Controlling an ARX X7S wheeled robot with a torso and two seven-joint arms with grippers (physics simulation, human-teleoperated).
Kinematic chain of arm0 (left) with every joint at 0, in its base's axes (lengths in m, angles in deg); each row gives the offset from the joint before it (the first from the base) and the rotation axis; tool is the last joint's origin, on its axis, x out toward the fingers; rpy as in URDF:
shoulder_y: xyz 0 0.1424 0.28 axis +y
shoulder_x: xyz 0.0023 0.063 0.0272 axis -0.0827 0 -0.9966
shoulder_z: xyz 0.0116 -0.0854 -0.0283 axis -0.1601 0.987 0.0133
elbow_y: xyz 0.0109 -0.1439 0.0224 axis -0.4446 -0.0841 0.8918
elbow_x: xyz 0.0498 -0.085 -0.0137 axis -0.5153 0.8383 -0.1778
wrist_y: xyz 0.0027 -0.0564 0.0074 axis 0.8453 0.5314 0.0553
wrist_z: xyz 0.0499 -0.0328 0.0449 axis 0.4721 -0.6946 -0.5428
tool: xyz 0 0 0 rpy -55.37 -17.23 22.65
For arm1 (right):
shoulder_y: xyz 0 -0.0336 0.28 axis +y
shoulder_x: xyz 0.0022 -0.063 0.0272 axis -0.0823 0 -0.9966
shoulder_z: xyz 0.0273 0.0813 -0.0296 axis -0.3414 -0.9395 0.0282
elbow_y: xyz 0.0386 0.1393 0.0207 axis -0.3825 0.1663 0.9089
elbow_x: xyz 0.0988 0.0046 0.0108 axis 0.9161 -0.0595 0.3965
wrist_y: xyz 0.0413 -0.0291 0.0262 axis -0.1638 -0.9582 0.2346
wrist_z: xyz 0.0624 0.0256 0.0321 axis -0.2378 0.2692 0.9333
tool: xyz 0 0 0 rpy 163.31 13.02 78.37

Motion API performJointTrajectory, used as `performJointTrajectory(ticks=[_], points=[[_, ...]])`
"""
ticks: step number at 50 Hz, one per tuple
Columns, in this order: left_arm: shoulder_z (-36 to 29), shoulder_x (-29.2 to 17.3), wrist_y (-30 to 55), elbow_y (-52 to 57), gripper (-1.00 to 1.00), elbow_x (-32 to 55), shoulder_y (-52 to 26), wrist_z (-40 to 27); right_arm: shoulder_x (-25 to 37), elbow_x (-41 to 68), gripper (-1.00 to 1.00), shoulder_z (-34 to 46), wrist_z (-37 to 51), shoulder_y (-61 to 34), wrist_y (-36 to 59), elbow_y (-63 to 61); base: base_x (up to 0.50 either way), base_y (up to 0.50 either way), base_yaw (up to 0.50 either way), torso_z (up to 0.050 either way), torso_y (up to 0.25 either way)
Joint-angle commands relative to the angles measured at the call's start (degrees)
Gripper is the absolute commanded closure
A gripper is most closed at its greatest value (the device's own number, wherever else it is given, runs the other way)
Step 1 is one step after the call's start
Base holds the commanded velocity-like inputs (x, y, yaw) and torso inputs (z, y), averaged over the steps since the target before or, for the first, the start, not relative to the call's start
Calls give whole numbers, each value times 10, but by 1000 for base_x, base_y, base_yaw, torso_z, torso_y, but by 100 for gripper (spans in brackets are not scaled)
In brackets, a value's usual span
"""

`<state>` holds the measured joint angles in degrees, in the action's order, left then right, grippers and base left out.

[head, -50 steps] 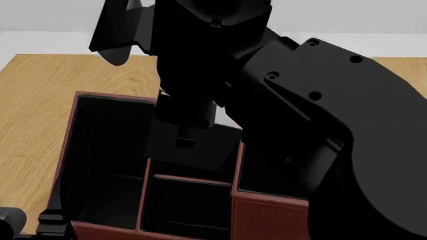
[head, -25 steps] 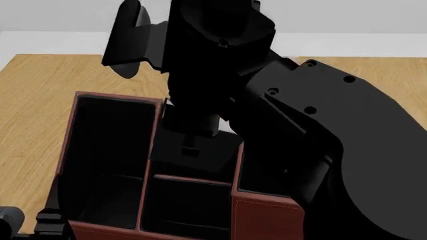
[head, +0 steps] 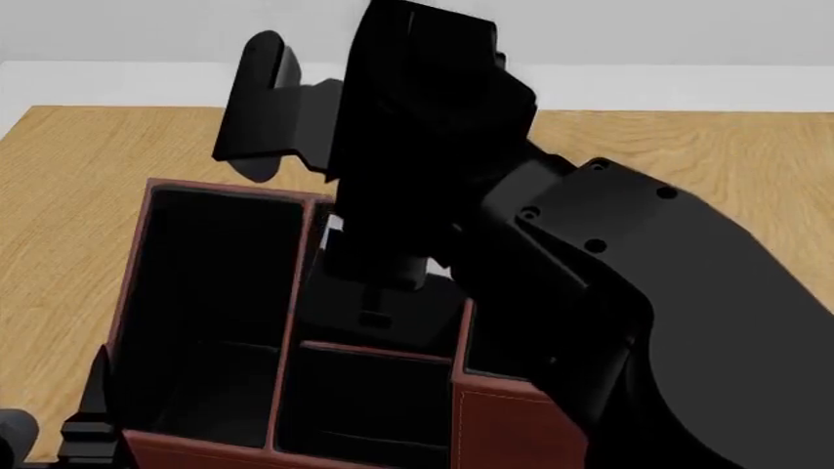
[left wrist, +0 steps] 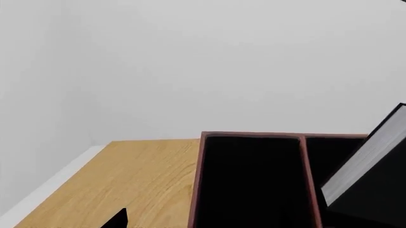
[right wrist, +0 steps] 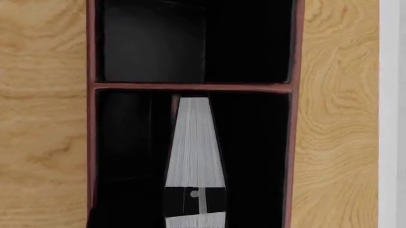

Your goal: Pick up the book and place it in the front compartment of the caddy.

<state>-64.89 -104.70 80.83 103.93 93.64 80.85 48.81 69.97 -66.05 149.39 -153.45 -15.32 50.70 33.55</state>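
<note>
So, right gripper (right wrist: 194,199) clamped on the book (right wrist: 194,142), white page edges up inside the caddy (head: 502,420), no readable labels anywhere, left gripper's fingers can't tell

Readable text: none in any view.
Thin black hardcover book with white page edges (right wrist: 195,147): plain cover, bare page block, no title or lettering.
Dark red-brown rectangular caddy with black interior (head: 502,425): plain walls and dividers, no label or brand.
Light wooden table top (left wrist: 133,180): wood grain only, no marks or numbers.
</note>
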Motion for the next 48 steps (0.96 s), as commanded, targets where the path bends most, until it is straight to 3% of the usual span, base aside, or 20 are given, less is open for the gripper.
performJointTrajectory(ticks=[1,17,18,34,48], points=[[0,-2,-3,-1,-100,0,3,-2,0,-17,100,4,20,14,-23,7,0,0,0,0,0],[2,-5,-4,0,-100,3,5,-5,0,-12,100,3,54,25,-19,8,1,0,0,0,0],[2,-5,-4,0,-100,3,5,-5,0,-15,-100,4,55,24,-24,9,0,0,0,0,0],[1,-5,-5,0,-100,7,3,-7,0,71,-100,-4,93,-68,-38,28,0,0,0,0,0],[-1,-8,11,12,-100,13,-9,-14,0,164,-100,-15,200,-140,-59,45,0,0,0,0,0]])
